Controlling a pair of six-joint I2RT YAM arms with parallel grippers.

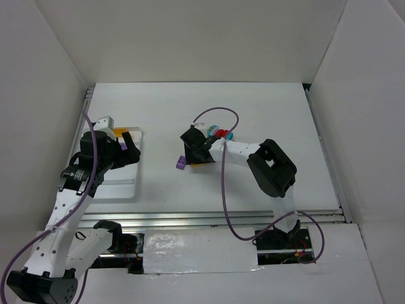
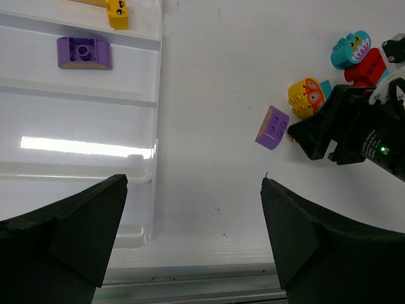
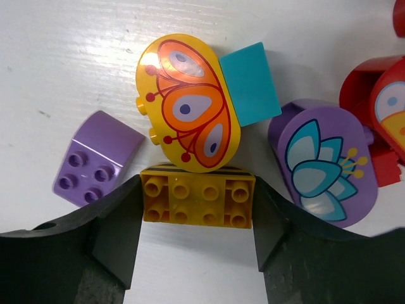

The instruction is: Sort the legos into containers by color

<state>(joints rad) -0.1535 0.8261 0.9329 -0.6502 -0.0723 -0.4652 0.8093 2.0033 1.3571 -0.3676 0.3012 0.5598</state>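
Right gripper (image 3: pixel 196 182) bracketing yellow-orange brick (image 3: pixel 197 202), fingers (image 3: pixel 120 221) lying against both short ends, clamping unclear, butterfly brick (image 3: pixel 188 104) crowding its far edge, left gripper (image 2: pixel 193 183) hanging wide open over right rim of white tray (image 2: pixel 157 95), bare table (image 2: pixel 215 114) stretching between tray and brick pile (image 2: pixel 308 96)

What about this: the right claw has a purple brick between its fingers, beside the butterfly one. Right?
No. The brick between the right claw's fingers is yellow-orange, not purple; it does lie beside the butterfly one. The right wrist view shows it.
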